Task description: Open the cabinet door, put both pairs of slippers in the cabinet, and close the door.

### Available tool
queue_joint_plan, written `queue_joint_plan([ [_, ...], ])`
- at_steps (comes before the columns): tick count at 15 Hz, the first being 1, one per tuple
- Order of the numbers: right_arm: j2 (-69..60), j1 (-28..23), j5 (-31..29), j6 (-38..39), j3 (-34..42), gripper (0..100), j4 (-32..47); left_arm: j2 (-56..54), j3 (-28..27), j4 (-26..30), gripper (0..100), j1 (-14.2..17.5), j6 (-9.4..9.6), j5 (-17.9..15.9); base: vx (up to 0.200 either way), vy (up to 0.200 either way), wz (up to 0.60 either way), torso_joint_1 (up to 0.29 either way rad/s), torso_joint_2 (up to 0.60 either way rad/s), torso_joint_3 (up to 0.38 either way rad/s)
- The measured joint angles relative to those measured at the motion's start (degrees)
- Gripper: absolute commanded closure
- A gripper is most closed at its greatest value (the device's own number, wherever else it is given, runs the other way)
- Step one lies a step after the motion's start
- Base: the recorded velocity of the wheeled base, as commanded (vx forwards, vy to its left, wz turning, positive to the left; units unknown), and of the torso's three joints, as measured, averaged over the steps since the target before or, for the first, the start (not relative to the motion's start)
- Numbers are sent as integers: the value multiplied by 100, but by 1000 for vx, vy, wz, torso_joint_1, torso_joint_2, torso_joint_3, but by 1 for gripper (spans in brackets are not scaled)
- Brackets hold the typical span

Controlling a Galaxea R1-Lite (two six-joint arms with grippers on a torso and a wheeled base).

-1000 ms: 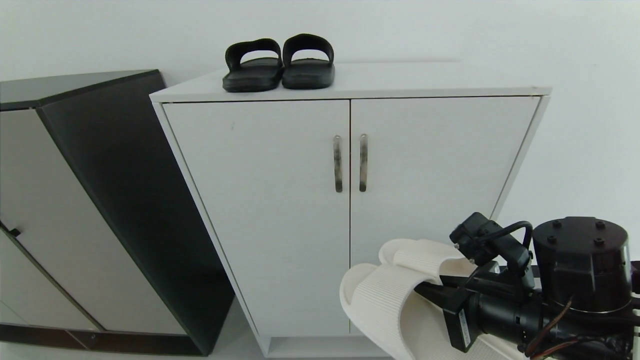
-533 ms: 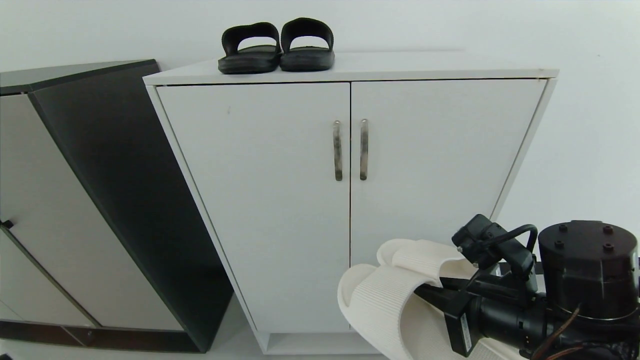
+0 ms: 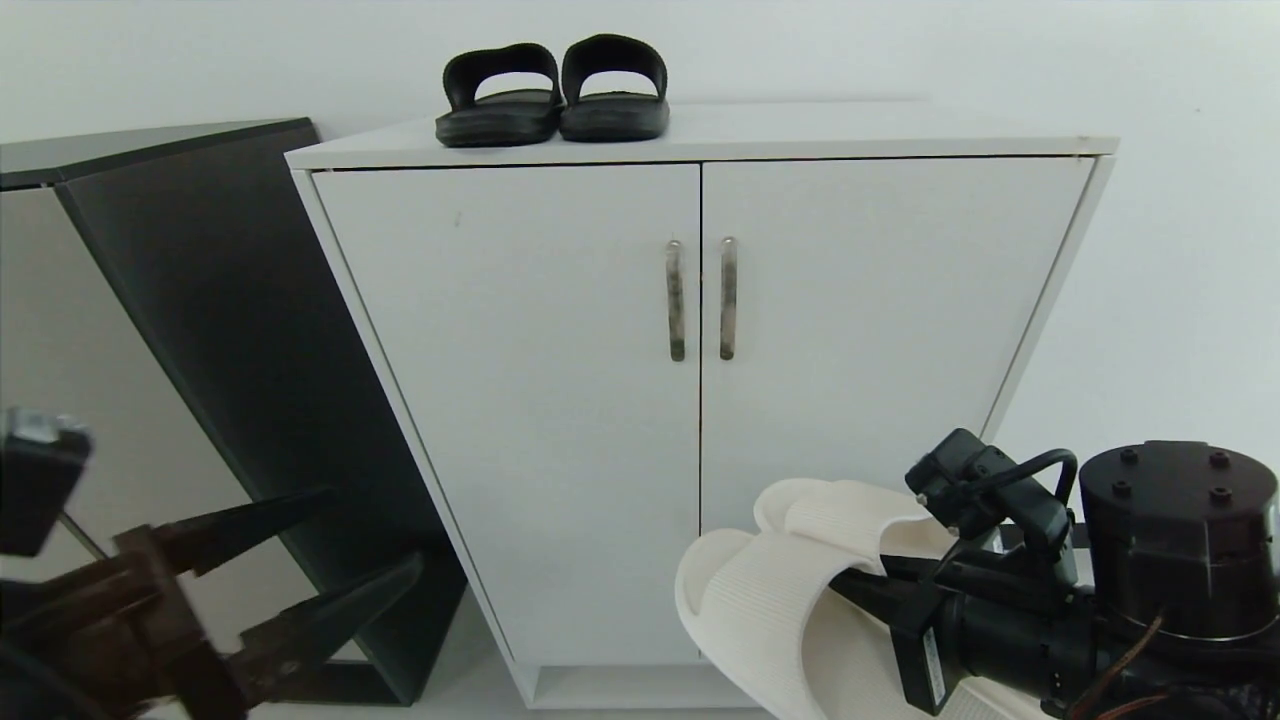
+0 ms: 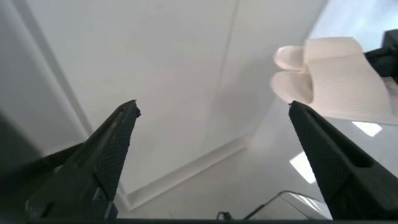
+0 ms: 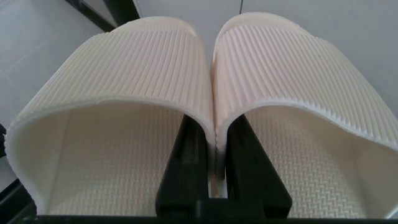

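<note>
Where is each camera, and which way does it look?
Head view: on the head, facing forward and down at the cabinet, with black slippers on top; left gripper and right gripper show low down.
Left wrist view: on the left wrist, looking between its open fingers at the cabinet's lower front.
Right wrist view: on the right wrist, looking along its fingers shut on the white slippers.
Shared: head and left wrist views both show the cabinet and white slippers.
</note>
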Motion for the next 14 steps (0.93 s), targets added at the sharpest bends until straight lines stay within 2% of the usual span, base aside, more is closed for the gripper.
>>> queue_joint_plan([
  [2, 1, 0, 4, 0, 6, 100, 4, 701, -507, -260, 0, -675, -57, -29, 0, 0, 0, 0, 0, 0],
  [4, 9, 5, 4, 0, 6, 100, 4, 1147, -992, -317, 0, -1242, -273, -44, 0, 0, 0, 0, 0, 0],
  [8, 30, 11, -16, -9, 6, 100, 0, 1709, -1886, -306, 0, -2007, -478, -51, 0, 0, 0, 0, 0, 0],
  [10, 28, 11, -45, -35, 6, 100, -2, 2015, -2274, -334, 0, -2254, -453, -55, 0, 0, 0, 0, 0, 0],
  [12, 23, 21, -45, -79, 6, 100, -5, 2338, -2745, -325, 0, -2339, -482, -88, 0, 0, 0, 0, 0, 0],
  [13, 22, 21, -51, -83, 20, 100, -5, 2503, -3014, -300, 0, -2352, -585, -110, 0, 0, 0, 0, 0, 0],
  [14, 22, 18, -54, -85, 26, 100, -7, 2672, -3339, -273, 0, -2361, -768, -176, 0, 0, 0, 0, 0, 0],
])
